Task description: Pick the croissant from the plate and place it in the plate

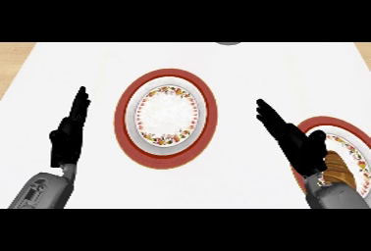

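Red-rimmed floral plates on a white worktop

The worktop (275,68) is plain white, with pale wood-toned floor showing at its far left and far right corners. The middle plate (166,157) has a broad brick-red rim, a grey-white band inside it, and a white centre ringed by small red, orange and green flowers. The right plate (348,128) carries the same red rim and flower ring. The croissant (339,169) on it is golden brown with darker ridges. Both hands, left hand (69,135) and right hand (297,139), are black; the forearms are grey.

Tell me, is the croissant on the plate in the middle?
No, the middle plate has nothing on it; the croissant lies on the other plate at the right, behind the right hand.
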You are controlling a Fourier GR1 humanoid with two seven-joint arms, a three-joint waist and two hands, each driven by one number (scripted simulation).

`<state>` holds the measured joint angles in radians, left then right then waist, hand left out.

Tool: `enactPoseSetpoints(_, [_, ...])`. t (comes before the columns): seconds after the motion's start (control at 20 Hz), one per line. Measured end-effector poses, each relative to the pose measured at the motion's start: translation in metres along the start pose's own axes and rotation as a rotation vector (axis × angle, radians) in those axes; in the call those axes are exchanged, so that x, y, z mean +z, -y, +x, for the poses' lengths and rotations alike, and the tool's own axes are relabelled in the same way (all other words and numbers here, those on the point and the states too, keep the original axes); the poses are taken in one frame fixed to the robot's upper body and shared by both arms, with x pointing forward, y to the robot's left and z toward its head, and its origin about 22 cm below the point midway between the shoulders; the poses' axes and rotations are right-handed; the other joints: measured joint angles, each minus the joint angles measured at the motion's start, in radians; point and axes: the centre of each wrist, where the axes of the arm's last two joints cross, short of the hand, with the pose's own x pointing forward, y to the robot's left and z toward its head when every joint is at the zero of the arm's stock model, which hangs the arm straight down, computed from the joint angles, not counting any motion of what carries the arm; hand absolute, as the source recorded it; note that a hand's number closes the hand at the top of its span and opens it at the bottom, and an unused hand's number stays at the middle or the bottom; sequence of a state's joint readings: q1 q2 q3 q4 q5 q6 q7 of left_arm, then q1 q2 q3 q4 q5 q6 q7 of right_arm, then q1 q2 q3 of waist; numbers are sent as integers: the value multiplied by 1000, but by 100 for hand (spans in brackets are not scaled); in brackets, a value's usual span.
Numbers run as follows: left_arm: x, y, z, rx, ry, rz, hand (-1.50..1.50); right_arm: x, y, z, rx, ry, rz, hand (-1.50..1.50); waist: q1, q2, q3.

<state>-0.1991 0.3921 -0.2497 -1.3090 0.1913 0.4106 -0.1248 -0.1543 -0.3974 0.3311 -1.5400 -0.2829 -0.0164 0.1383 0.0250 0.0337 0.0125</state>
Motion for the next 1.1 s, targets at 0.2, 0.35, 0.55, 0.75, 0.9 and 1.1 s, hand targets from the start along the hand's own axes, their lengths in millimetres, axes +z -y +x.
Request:
enactPoseSetpoints(0.2, [-6,-5,6,-16,0,-24,0,-10,18,12,-99,16,-195,-150,-19,-21,-8])
enactPoseSetpoints(0.35, [-10,-4,15,-25,15,-57,0,-12,46,27,-24,26,-361,150,-23,-27,-19])
enactPoseSetpoints(0.55, [-12,3,20,-10,4,-110,0,-1,66,11,297,-101,-493,-150,-28,-29,-21])
enactPoseSetpoints(0.75, [-17,4,28,4,-10,-140,0,11,41,-19,230,-138,-626,-150,-34,-33,-16])
enactPoseSetpoints(0.9, [-19,0,32,13,-17,-153,0,26,27,-33,299,-147,-665,-150,-33,-35,-14])
enactPoseSetpoints(1.1, [-16,-2,31,8,-25,-154,0,44,31,-19,435,-135,-731,-150,-35,-37,-14])
